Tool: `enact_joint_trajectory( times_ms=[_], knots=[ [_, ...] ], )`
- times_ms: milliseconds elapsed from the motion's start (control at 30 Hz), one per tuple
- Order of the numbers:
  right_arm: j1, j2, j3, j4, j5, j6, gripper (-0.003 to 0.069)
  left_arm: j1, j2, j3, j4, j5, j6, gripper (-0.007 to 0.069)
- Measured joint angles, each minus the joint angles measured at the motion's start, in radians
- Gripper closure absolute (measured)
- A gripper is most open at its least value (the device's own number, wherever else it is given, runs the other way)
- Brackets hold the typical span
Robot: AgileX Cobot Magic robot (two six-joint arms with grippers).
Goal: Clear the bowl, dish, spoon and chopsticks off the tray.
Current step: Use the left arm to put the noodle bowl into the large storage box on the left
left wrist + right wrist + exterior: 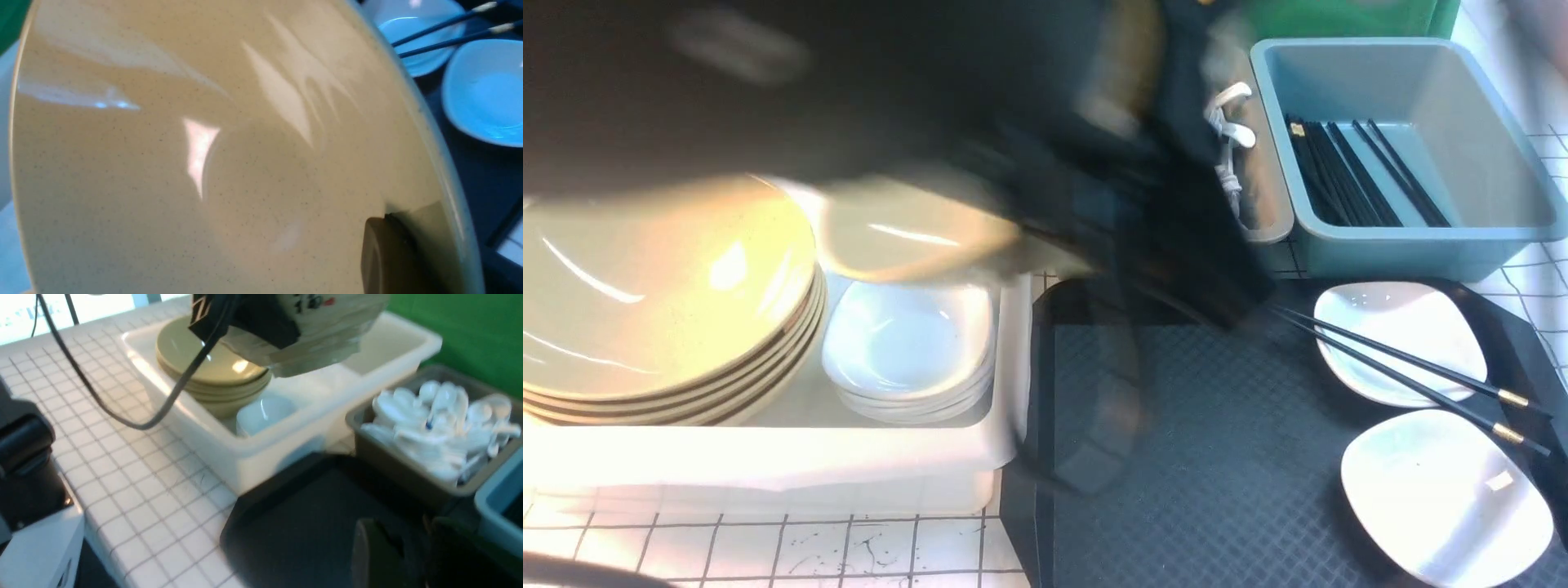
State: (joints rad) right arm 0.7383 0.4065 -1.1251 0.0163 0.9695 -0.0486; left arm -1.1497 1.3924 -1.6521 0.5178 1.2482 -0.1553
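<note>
Pinched bowl [204, 163] by rim with left tool [392, 249], clamped tight; held it above white tub [768, 465], over stacked bowls [662, 294], off tray [1217, 425]. Saw right tool [421, 555] slightly ajar, probably empty (blurred). Could slip from thin rim grip, crack stack below.

Blurred: left arm [1013, 98], partly hiding grey tub [1270, 200]; bowl [204, 163] cut off by frame edges.

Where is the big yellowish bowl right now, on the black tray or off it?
Off it. The bowl hangs in the air above the white tub, clamped at its rim by the left gripper.
</note>
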Motion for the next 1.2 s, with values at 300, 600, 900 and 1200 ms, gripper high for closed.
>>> enact_joint_trajectory(
  times_ms=[300, 600, 900, 1200],
  knots=[
    [0.000, 0.175, -0.001, 0.074, -0.191, -0.146, 0.0462, 0.324, -0.121, 0.194, 0.019, 0.029, 0.073, 0.0608],
    [0.000, 0.214, -0.001, 0.120, -0.199, -0.209, 0.0462, 0.612, -0.098, 0.414, -0.004, -0.124, 0.145, 0.0608],
    [0.000, 0.214, -0.001, 0.140, -0.159, -0.210, 0.0462, 0.731, -0.002, 0.433, -0.003, -0.231, 0.195, 0.0608],
    [0.000, 0.208, -0.001, 0.141, -0.156, -0.212, 0.0462, 0.733, 0.111, 0.434, 0.028, -0.238, 0.196, 0.0608]
  ],
)
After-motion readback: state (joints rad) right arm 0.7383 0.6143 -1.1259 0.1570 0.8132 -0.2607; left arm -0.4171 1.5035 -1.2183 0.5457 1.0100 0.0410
